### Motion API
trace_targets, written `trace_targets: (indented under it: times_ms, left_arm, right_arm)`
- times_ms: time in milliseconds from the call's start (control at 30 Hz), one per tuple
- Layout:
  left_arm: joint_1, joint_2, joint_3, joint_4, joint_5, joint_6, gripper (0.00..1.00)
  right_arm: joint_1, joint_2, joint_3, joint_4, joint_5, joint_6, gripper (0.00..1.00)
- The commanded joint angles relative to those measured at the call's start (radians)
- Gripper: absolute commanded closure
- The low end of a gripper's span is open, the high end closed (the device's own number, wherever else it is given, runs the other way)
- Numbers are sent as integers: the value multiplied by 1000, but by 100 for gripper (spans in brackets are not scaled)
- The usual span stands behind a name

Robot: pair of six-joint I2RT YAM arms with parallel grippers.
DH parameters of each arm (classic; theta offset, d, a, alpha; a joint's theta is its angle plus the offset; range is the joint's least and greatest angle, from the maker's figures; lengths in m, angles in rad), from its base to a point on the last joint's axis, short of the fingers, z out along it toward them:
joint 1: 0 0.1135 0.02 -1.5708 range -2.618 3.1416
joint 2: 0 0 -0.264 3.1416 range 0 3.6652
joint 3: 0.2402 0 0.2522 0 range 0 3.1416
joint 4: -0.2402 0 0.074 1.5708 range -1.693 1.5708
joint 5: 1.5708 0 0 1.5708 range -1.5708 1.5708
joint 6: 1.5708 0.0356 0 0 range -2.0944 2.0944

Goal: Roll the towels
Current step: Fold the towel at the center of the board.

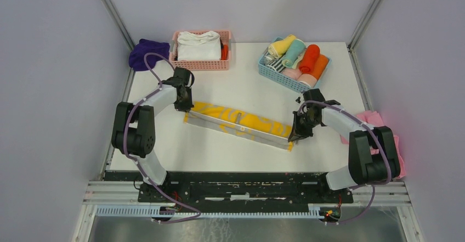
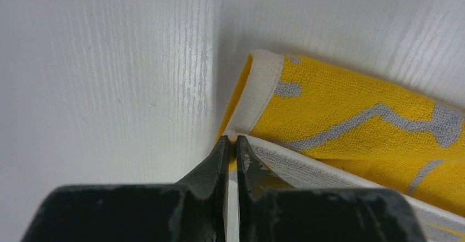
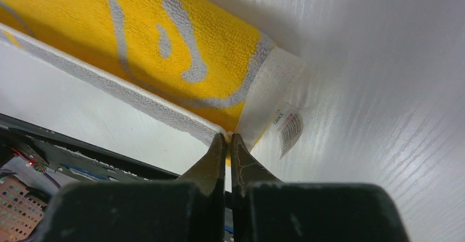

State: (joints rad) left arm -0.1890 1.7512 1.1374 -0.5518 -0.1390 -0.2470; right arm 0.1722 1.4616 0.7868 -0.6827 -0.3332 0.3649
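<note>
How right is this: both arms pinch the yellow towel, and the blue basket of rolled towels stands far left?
Wrong side: the top view shows the blue basket at the far right. The yellow towel is pinched as said.

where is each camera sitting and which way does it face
Top: above and behind the arms, looking down on the table; both arms and bases show, left hand and right hand at the ends of the towel.
Left wrist: on the left arm, looking along its fingers at one towel corner; only the shut fingers show.
Right wrist: on the right arm, looking along its fingers at the corner with the label; only the shut fingers show.
Shared: the towel is in all three views.
</note>
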Motion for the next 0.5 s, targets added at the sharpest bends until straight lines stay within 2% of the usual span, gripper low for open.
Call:
trace_targets:
  times_ms: [0,300,467]
  left_arm:
    - [11,-55,32,9,-33,-43,96]
    - [9,-128,-6,-1,-10,-61,95]
    - [8,-124,-61,15,5,-71,94]
  right_arm:
    - [1,-42,34,24,3,8,95]
    - [1,-125,52,-56,9,-9,94]
    - [1,-132,13,-44,-10,2,92]
